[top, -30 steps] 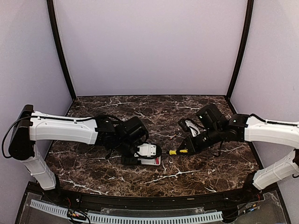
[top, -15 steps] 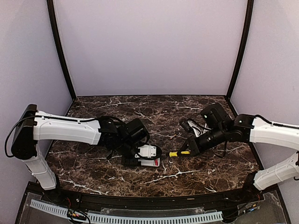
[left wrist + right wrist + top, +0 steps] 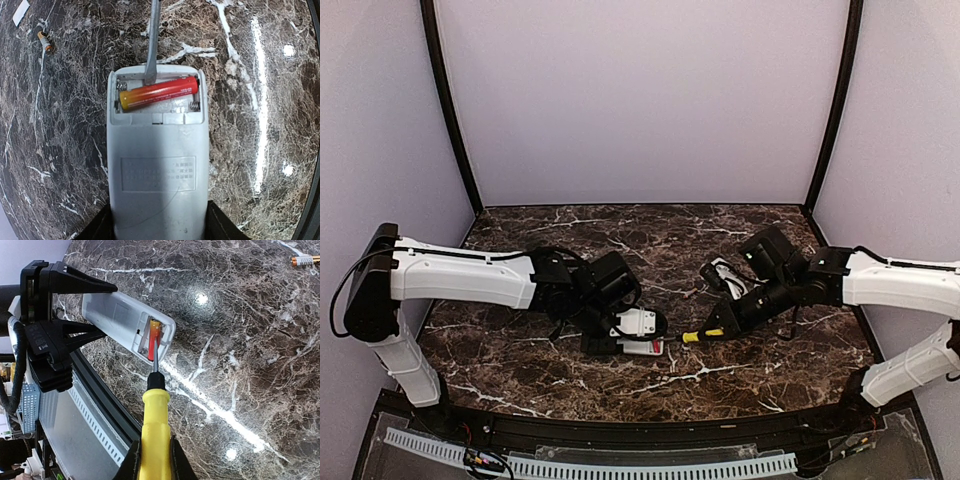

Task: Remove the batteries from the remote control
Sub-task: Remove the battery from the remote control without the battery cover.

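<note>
I see left gripper [image 3: 157, 226] pinching remote [image 3: 157, 165] by sides; right gripper [image 3: 155, 460] clamped on screwdriver [image 3: 154, 415], tip inside compartment beside red battery [image 3: 159, 92].

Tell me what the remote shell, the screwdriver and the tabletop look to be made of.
The remote shell: likely matte pale-grey plastic, with a moulded label panel. The screwdriver: glossy yellow plastic handle, grey shaft that looks like metal. The tabletop: dark marble pattern with white veins, polished, mirroring lamps; stone or laminate, cannot tell.
</note>
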Robot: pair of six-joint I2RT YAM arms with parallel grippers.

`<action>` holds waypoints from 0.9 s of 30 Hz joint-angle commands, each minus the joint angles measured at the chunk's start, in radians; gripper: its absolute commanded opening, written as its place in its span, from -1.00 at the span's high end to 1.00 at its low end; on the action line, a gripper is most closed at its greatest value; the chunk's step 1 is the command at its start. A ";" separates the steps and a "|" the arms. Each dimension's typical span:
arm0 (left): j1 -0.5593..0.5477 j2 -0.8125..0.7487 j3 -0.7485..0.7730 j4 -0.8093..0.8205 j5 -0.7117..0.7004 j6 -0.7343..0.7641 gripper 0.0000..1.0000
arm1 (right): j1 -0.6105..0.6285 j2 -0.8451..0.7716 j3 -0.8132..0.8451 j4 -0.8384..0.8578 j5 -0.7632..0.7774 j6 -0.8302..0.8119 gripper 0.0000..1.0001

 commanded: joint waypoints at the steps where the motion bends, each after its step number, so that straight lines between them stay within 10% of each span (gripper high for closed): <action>1: 0.004 -0.025 0.018 -0.025 0.011 -0.005 0.28 | 0.007 0.012 0.008 -0.005 0.031 -0.001 1.00; 27: 0.007 -0.075 -0.009 0.003 0.049 -0.025 0.29 | -0.189 0.031 -0.230 0.479 -0.563 0.056 1.00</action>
